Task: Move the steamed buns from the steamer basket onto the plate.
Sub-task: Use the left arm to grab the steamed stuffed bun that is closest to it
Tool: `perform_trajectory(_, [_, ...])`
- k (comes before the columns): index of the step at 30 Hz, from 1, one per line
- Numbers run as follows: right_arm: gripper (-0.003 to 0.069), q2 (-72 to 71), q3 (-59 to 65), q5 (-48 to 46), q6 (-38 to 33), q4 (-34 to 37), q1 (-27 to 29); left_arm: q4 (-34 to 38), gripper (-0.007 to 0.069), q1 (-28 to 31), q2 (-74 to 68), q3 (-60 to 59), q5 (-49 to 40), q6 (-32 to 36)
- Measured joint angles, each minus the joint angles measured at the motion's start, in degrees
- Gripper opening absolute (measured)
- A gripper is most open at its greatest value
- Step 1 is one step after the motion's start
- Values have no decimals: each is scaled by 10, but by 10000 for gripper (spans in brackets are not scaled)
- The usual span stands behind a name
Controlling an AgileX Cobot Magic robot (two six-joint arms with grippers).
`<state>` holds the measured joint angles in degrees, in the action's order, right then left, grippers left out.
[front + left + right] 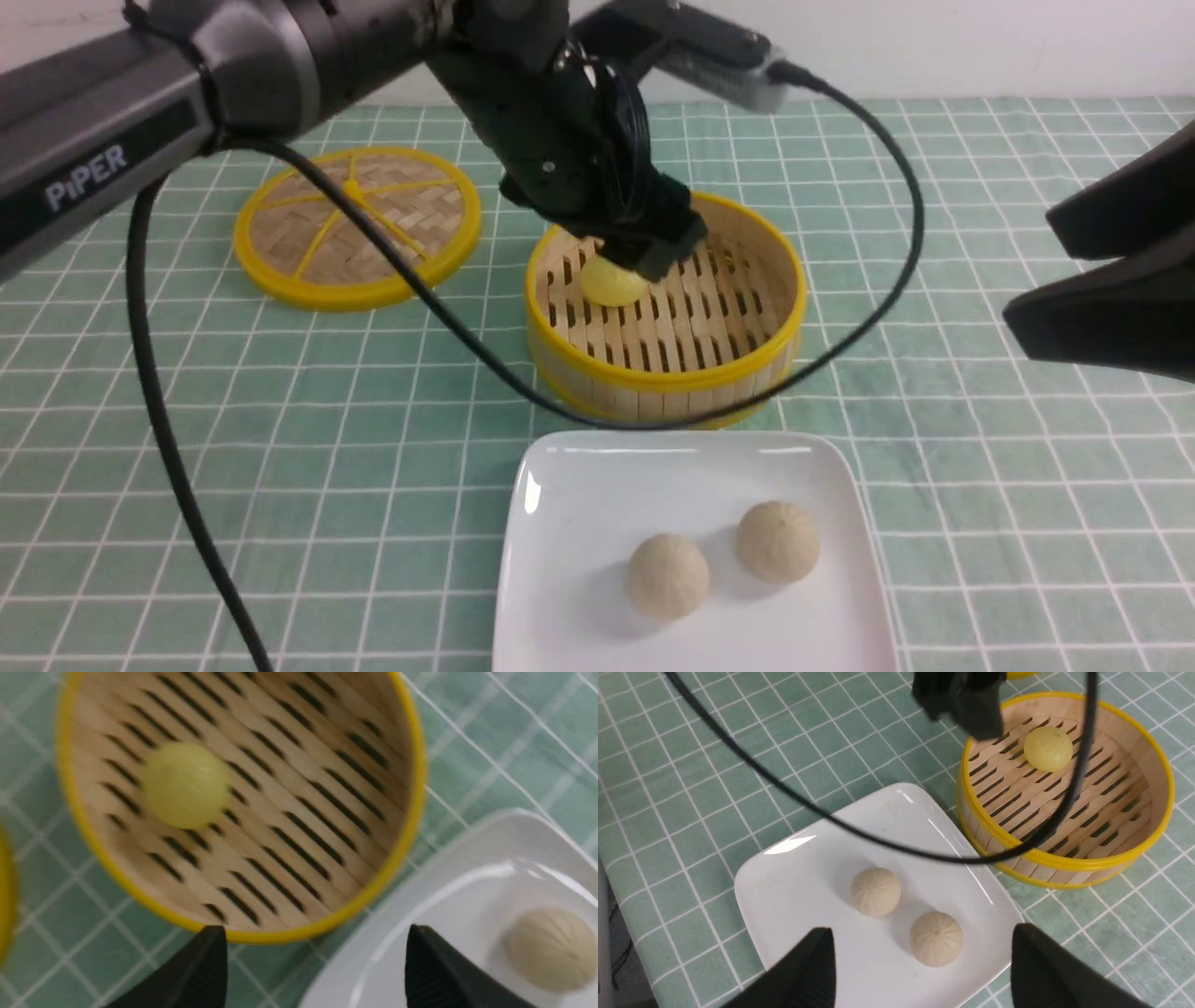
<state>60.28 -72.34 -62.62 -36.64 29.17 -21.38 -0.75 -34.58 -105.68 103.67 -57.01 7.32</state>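
One pale yellow steamed bun (pixel 609 285) lies in the steamer basket (pixel 653 369) on the left side of its slatted floor. My left gripper (pixel 644 259) hangs open just above it, partly hiding it from the front. In the left wrist view the yellow bun (pixel 184 784) lies apart from the empty left gripper (pixel 315 940). Two beige steamed buns (pixel 667 576) (pixel 778 541) rest on the white plate (pixel 579 485) in front of the basket. My right gripper (pixel 922 933) is open and empty, held high to the right of the plate.
The basket's flat woven lid (pixel 355 224) lies to the back left on the green checked cloth. The left arm's black cable (pixel 448 322) loops low across the basket's front rim and up its right side. The right gripper (pixel 1032 271) shows at the right edge.
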Motion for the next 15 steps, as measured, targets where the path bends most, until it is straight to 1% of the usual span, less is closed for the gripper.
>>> perform_trajectory(2, [495, 0, 0, 0, 0, 1, 0, -50, 497, 1, -5, 17, 0, -64])
perform_trajectory(4, [495, 0, 0, 0, 0, 2, 0, -85, 496, 1, -13, 31, -5, -116])
perform_trajectory(7, [495, 0, 0, 0, 0, 6, 0, -126, 495, 1, -44, 59, -17, -168])
perform_trajectory(10, [495, 0, 0, 0, 0, 8, 0, -140, 495, 1, -81, 92, -20, -178])
perform_trajectory(15, [495, 0, 0, 0, 0, 12, 0, -134, 495, 1, -169, 188, -46, -182])
